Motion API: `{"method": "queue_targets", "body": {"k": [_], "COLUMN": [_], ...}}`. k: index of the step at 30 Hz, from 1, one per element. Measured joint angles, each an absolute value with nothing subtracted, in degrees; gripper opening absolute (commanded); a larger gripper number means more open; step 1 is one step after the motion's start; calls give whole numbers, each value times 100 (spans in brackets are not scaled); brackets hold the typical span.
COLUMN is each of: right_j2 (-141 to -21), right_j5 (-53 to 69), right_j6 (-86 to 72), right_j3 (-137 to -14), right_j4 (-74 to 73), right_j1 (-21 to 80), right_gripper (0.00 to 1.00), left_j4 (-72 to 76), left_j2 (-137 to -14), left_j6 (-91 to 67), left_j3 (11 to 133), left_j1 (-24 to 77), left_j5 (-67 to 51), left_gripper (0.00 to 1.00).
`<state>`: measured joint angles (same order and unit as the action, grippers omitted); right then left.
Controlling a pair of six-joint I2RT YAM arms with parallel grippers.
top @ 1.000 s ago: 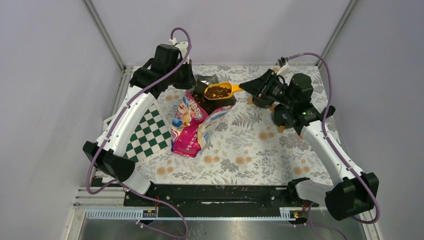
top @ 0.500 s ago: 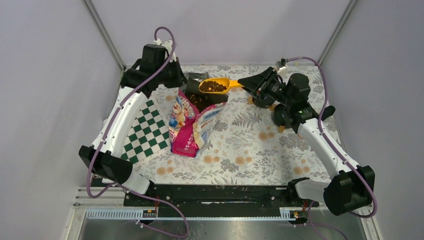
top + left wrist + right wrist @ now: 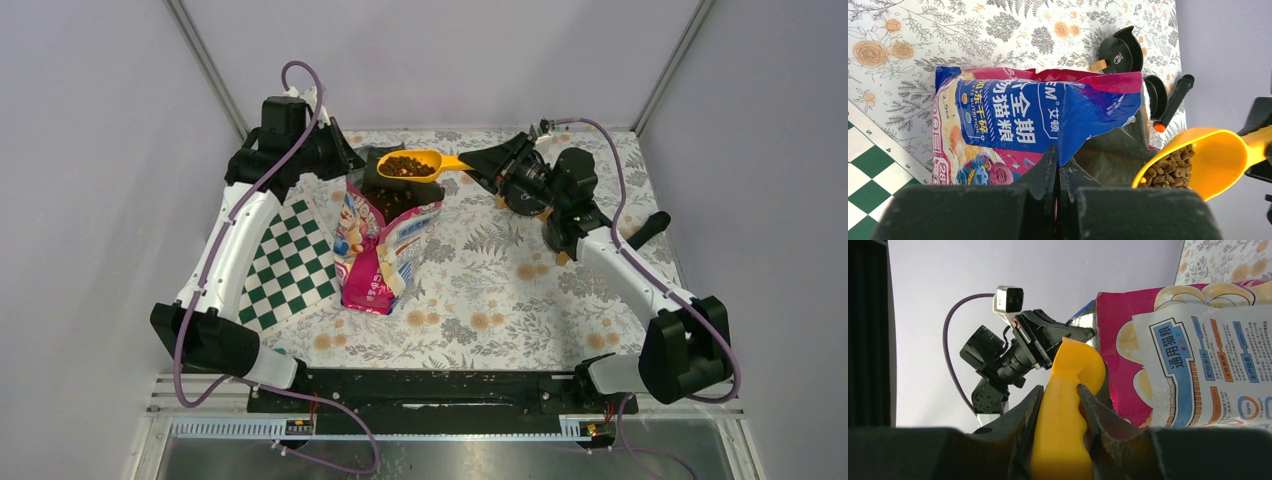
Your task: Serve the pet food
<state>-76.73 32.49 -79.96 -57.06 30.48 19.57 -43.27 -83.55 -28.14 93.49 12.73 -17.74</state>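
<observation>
The pet food (image 3: 404, 165) is brown kibble heaped in an orange scoop (image 3: 420, 163), held level above the open mouth of the pink-blue-white bag (image 3: 378, 250). My right gripper (image 3: 480, 162) is shut on the scoop's handle (image 3: 1064, 405). My left gripper (image 3: 345, 162) is shut on the bag's top edge (image 3: 1068, 150) and holds the mouth open. In the left wrist view the kibble (image 3: 1173, 167) sits in the scoop to the right of the bag (image 3: 1013, 107). The bag also shows in the right wrist view (image 3: 1198, 355). The bag's inside is dark.
Two small black bowls (image 3: 1121, 49) (image 3: 1156, 95) and a black pen with an orange tip (image 3: 1173, 102) lie on the floral cloth to the right of the bag. A green-white chequered mat (image 3: 290, 265) lies left of the bag. The enclosure's back wall is close behind.
The scoop with its kibble has moved left and towards the back wall, over the bag's mouth. The left gripper has pulled the bag's edge left and back.
</observation>
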Motion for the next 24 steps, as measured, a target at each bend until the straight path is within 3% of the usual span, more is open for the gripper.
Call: {"method": "queue_targets", "body": {"k": [15,24], "right_j2": [-8195,-8477], "right_j5": [3092,3109], "right_j6": [-8886,-9487], "right_j3": [-5881,-6097], "right_j4": [3975,4705], "right_j1": [1959,1109], "right_gripper": [0,0], "left_j4": [-4160,-4053], "left_j2": [-8090,-8062], "left_j6": [-3087,-3218], "left_j3": [8934,8866], "left_j1": [819,816], "left_j5": [-1975,-1975], "left_gripper": [0,0]}}
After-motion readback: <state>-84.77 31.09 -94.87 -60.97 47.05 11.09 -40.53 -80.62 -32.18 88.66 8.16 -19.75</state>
